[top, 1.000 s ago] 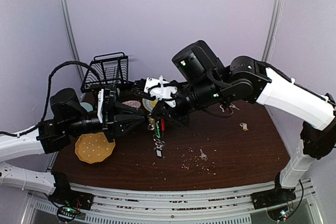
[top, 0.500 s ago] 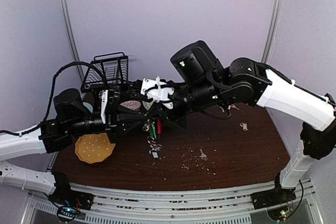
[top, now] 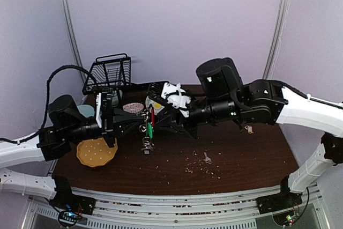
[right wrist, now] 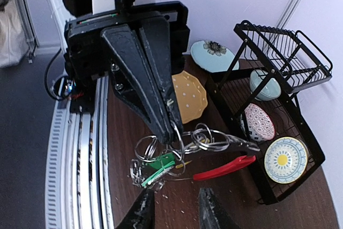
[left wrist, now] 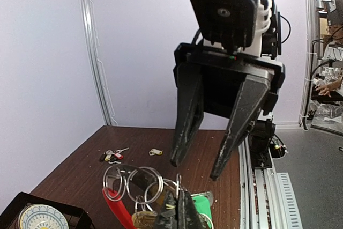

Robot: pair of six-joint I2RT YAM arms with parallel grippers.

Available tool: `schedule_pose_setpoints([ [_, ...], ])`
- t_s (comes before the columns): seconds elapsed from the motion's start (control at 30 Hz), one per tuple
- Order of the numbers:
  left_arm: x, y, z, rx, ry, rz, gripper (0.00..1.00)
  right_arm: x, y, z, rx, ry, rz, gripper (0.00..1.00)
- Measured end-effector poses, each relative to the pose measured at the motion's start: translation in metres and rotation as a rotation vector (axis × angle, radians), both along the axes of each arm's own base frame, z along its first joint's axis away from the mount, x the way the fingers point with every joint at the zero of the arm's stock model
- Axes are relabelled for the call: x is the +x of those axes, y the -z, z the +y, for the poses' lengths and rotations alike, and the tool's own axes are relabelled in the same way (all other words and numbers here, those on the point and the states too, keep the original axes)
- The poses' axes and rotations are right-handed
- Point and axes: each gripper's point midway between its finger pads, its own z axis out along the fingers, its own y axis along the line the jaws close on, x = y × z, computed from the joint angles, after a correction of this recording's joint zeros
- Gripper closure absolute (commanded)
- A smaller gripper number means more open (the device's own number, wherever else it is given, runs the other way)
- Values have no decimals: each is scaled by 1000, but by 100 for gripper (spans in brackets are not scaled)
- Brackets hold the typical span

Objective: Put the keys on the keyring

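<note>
Evidently the keyring point(top: 146, 142) hung in mid-air at the centre of the overhead frame, clear of the counter point(top: 246, 159). Its red clip point(top: 153, 115) was uppermost and a green-tagged key point(top: 150, 131) dangled among the rings. The left gripper point(right wrist: 172, 132) had its jaws pressed together on one of the wire rings, and the whole bunch drooped from that pinch. Facing it from the right of the frame, the right gripper point(left wrist: 195, 170) hovered near the bunch with its jaws parted and nothing between them. A loose key point(top: 206, 157) lay on the counter at lower right of centre, well apart from both grippers.

The step in hand looked like steadying the ring for threading — one arm holding, the other free. The next move probably called for the right jaws to fetch a loose key and bring its hole squarely to a ring's split, with the left grip kept firm so the bunch did not swing.
</note>
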Motion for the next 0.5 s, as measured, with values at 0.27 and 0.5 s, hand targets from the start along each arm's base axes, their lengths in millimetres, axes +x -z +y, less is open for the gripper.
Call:
schedule_pose_setpoints([
  [0.27,3,-6,5,-58,-28,12,100,-3,18,8,204,35,123,55],
  [0.5,4,-12,8,-82,-43,6,100,-4,1,20,324,24,160,69],
])
